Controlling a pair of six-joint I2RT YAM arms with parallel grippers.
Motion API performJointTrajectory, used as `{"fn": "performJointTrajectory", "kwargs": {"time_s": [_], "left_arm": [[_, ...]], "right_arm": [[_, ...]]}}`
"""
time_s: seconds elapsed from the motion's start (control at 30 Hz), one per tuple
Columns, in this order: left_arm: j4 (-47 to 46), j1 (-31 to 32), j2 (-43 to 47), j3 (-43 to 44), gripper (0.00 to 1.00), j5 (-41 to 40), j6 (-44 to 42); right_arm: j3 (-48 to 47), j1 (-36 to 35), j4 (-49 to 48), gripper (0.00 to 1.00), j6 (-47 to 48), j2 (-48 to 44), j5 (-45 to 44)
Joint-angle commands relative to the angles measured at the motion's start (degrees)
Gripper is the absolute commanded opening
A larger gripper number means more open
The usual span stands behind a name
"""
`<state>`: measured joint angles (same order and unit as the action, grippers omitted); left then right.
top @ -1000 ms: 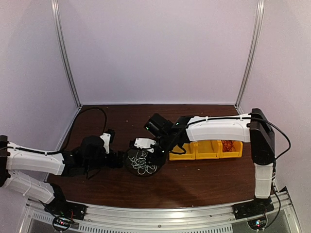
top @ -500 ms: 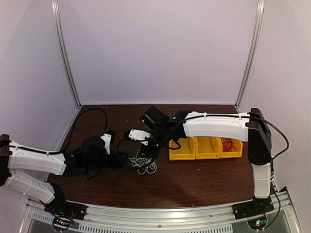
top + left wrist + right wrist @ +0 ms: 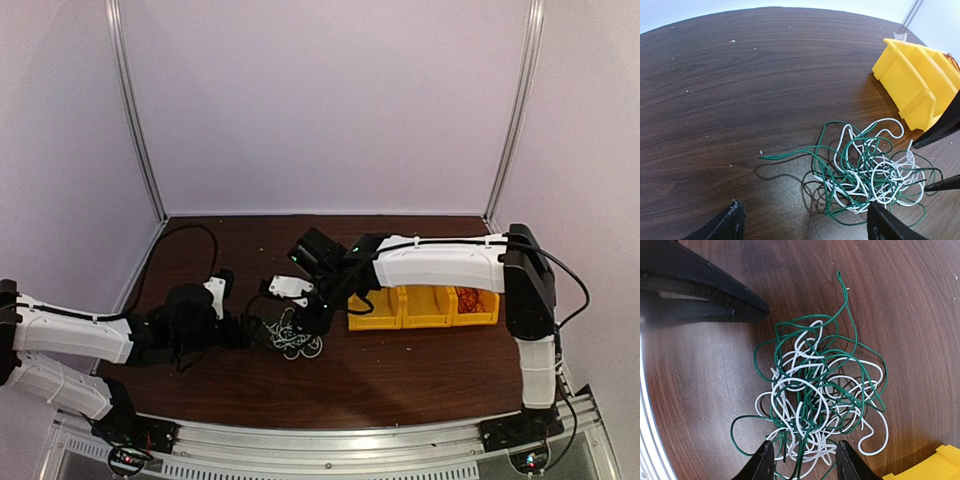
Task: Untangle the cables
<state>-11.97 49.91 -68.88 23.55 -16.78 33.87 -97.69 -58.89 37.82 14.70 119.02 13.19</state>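
Observation:
The cables point(image 3: 293, 335) are a fist-sized tangle of thin green and white wires lying on the dark wooden table point(image 3: 400, 370). No red or black wire shows in the tangle. In the left wrist view the cables point(image 3: 865, 170) lie just ahead of my open left gripper point(image 3: 807, 226), nearer its right finger. In the right wrist view the cables point(image 3: 815, 395) lie under my open right gripper point(image 3: 805, 462), with several strands running between its fingertips point(image 3: 762, 462). In the top view the left gripper point(image 3: 243, 330) is left of the tangle and the right gripper point(image 3: 305, 312) is just above it.
A row of yellow bins point(image 3: 425, 305) stands right of the tangle; the rightmost holds red-orange wires point(image 3: 470, 297). The nearest bin shows in the left wrist view point(image 3: 910, 80). A thick black arm cable point(image 3: 190, 235) loops at the back left. Metal frame posts stand at the rear corners.
My right gripper shifted slightly over the tangle. A dark round patch seen around the cables a second ago no longer shows. My left gripper shifted only slightly.

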Motion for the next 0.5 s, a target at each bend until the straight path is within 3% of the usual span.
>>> {"fn": "performJointTrajectory", "kwargs": {"time_s": [0.0, 0.23, 0.47], "left_arm": [[-2.2, -0.3, 0.2, -0.3, 0.86, -0.7, 0.3], [-1.9, -0.3, -0.2, 0.0, 0.86, -0.5, 0.1], [-2.8, -0.3, -1.2, 0.1, 0.86, -0.2, 0.2]], "right_arm": [[1.3, -0.1, 2.4, 0.46, -0.1, -2.5, -0.3], [0.8, -0.1, 4.6, 0.41, 0.0, -2.4, -0.8], [0.4, 0.0, 6.4, 0.22, 0.1, -2.6, -0.5]]}}
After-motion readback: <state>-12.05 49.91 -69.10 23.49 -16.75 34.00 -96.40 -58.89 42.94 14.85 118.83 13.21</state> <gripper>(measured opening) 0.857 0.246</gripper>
